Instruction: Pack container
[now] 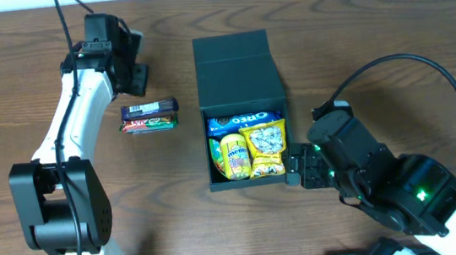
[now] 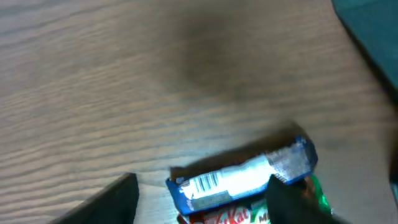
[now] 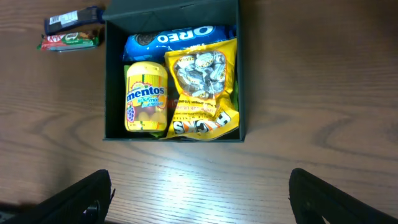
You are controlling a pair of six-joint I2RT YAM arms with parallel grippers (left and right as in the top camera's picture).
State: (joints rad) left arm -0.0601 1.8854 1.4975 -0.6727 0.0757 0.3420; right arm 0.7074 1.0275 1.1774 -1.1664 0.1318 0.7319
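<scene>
Container (image 1: pixel 234 67) at table centre, lid open, holding Oreo pack (image 3: pixel 180 37), Mentos bottle (image 3: pixel 146 99), yellow candy bag (image 3: pixel 202 87). Left gripper (image 2: pixel 202 199) spread wide over blue bar (image 2: pixel 242 177) and KitKat bar (image 2: pixel 217 218), left of container. Right gripper (image 3: pixel 200 186) wide, empty, at near wall. Risk: bars touch each other, so pinch may catch both or push one away.

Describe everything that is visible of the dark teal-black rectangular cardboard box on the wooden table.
The dark teal-black rectangular cardboard box looks matte and stands flat on the brown wooden table. Its hinged flap lid is open, folded back on the far side. Inside lie a blue Oreo packet, a yellow Mentos tub and a yellow bag of sweets, nearly filling it. The open right gripper hovers at its near side, apart from it.
</scene>
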